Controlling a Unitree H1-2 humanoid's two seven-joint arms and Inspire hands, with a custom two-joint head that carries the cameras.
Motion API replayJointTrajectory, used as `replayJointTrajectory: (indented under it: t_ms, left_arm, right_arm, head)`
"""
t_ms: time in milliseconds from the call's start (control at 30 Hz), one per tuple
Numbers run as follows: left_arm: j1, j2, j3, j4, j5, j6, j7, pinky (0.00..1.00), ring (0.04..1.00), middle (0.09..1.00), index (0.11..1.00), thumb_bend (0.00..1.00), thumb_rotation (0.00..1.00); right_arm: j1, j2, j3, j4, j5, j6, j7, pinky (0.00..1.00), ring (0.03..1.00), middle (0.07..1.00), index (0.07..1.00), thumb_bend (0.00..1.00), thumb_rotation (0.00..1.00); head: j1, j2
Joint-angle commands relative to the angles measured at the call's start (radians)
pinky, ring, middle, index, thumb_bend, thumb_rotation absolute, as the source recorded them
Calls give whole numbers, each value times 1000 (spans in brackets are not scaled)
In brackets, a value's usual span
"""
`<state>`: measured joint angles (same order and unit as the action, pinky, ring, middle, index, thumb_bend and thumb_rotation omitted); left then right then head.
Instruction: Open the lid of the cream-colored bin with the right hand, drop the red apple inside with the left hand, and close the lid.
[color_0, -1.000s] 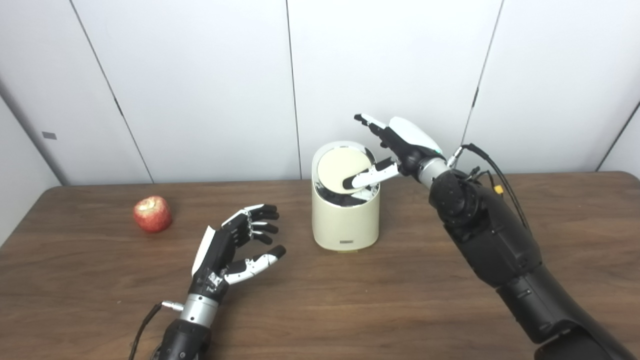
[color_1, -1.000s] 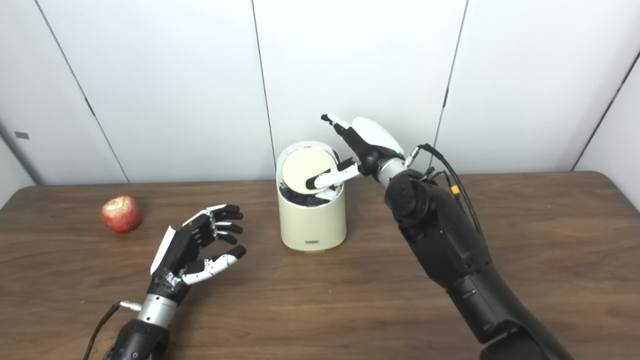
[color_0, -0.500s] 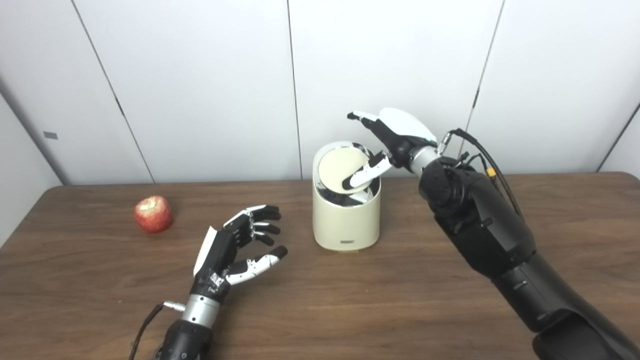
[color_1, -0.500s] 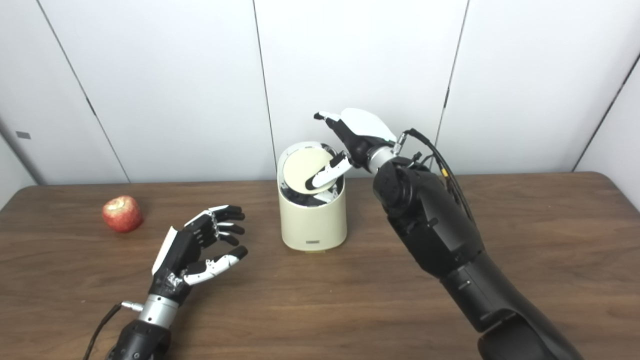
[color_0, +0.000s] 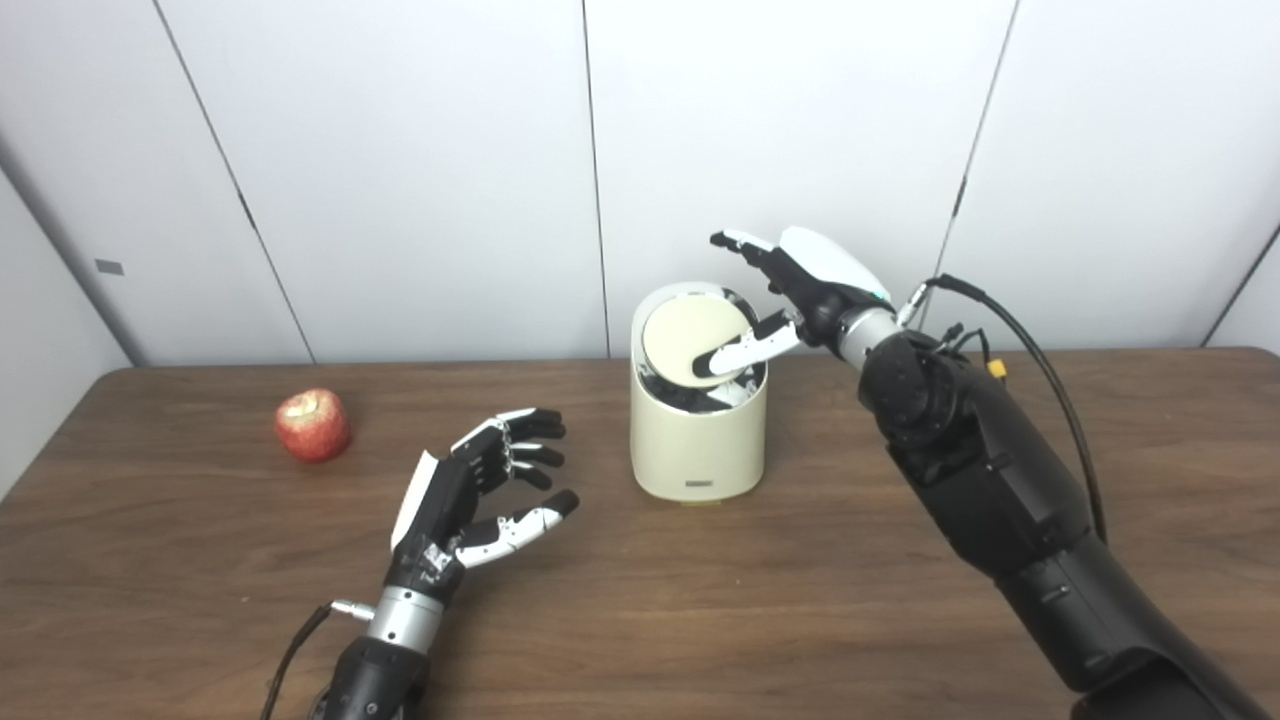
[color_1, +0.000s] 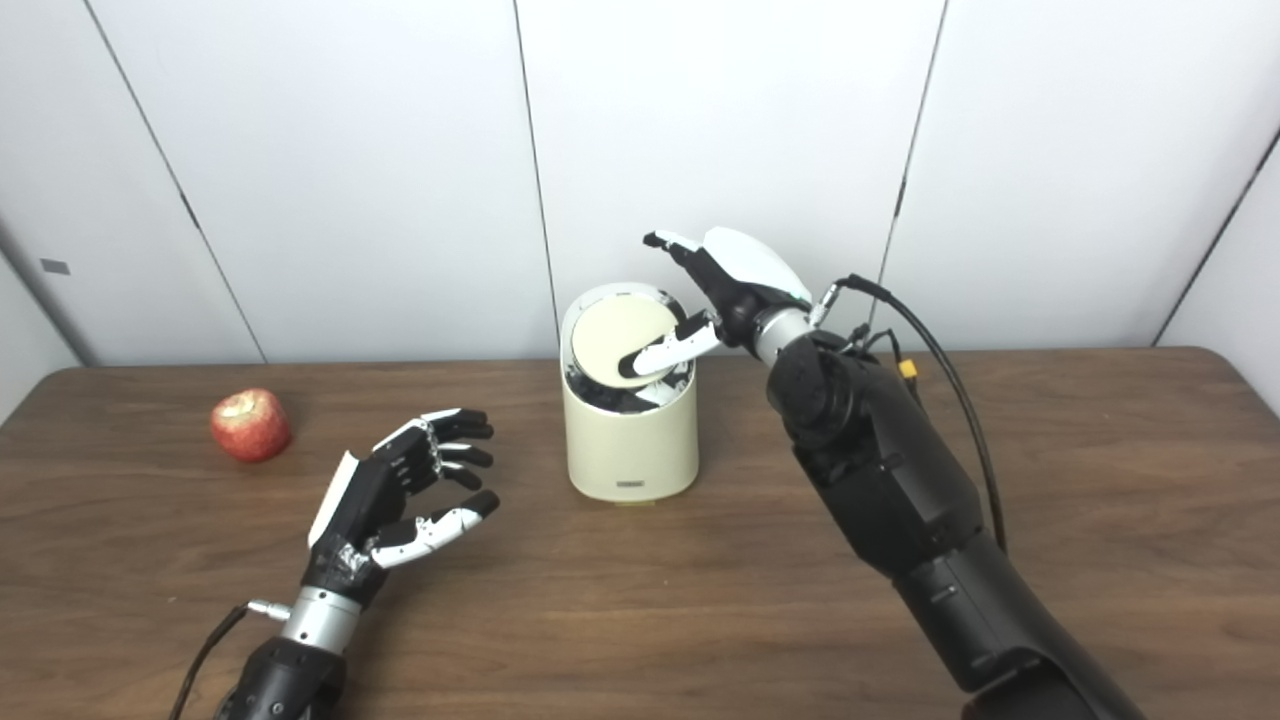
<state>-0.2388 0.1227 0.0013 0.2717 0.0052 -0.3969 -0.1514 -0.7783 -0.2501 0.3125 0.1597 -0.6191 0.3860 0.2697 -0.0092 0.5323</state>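
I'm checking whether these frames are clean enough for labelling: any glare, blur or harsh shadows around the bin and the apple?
Left eye view: even, soft light; the apple is sharp and casts only a faint shadow. Right eye view: the bin shows no glare, though its glossy rim below the closed lid looks dark; the right hand looks slightly soft.

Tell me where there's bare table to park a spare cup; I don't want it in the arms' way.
Bare wood lies right of the bin, beyond the right hand's arm toward the table edge, and along the front between the two arms. Crowded: the stretch from the apple past the left hand to the bin.
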Motion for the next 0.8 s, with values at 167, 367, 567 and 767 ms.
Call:
replayJointTrajectory:
  t_ms: [167,367,567,767]
  left_arm:
    - [29,-22,-7,74,-10,-27,12,575,651,727,761,619,77]
    - [27,-25,-7,80,-23,-30,4,575,654,729,763,632,90]
    - [31,-24,-8,70,-12,-25,11,571,656,733,766,623,94]
    - [26,-23,-5,76,-18,-33,10,566,651,732,763,620,73]
  right_arm:
    - [-22,-2,-86,-101,67,-11,-28,780,905,951,932,812,300]
    - [8,-12,-114,-137,92,-7,-26,720,865,930,925,789,293]
    - [95,-17,-178,-185,168,-86,-70,703,858,901,900,801,277]
    - [204,-38,-248,-215,281,-220,-83,766,868,885,896,804,283]
  head:
    - [-1,-3]
    - [2,-3]
    - [4,0]
    - [0,-2]
